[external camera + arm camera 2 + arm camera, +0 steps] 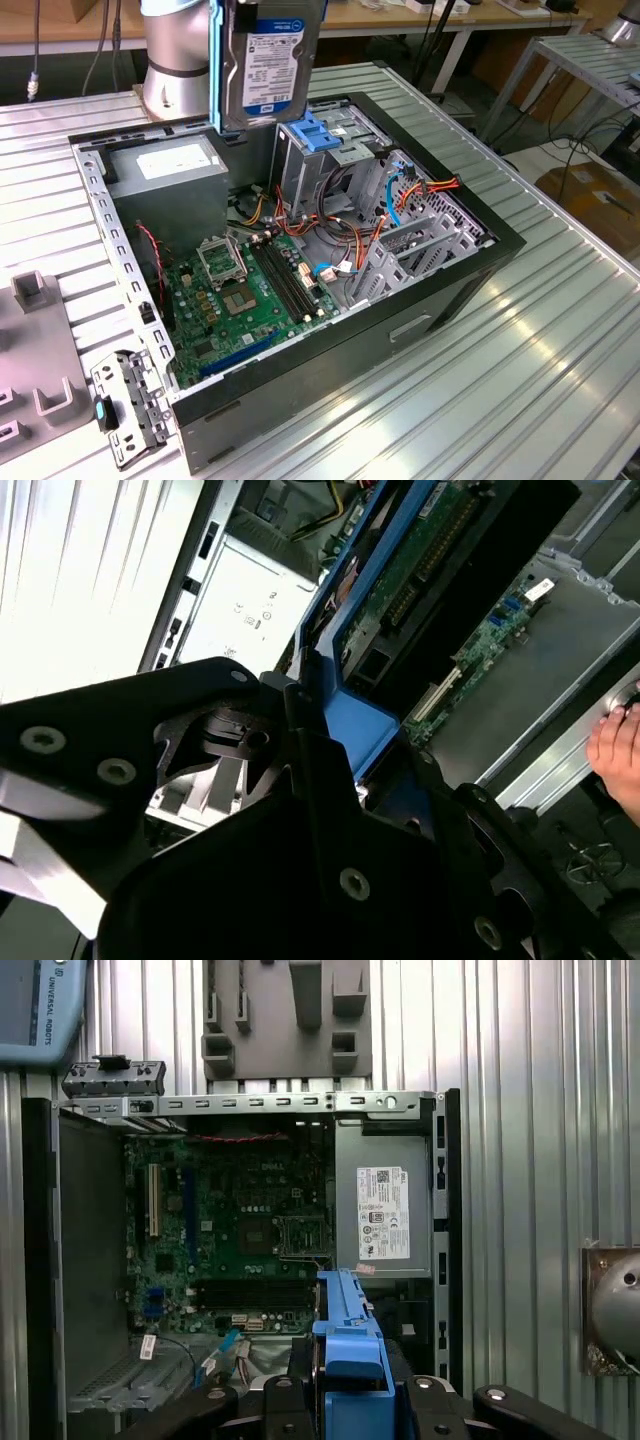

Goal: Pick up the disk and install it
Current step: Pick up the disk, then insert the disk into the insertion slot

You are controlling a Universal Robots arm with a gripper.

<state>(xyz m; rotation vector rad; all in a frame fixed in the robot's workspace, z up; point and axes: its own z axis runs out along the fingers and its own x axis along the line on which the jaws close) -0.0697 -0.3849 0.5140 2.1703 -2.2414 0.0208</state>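
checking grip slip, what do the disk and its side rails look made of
The disk body looks like bare silver-grey metal with a dull sheen, plus a white paper-like label. The side rails are probably moulded plastic, uniform matte blue.

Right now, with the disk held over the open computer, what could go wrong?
The disk hangs upright above the open case, held by its blue rail; a slip could drop it onto the parts inside. Loose orange and blue cables beside the drive cage could snag it. A person's hand is near, possibly in the arm's path.
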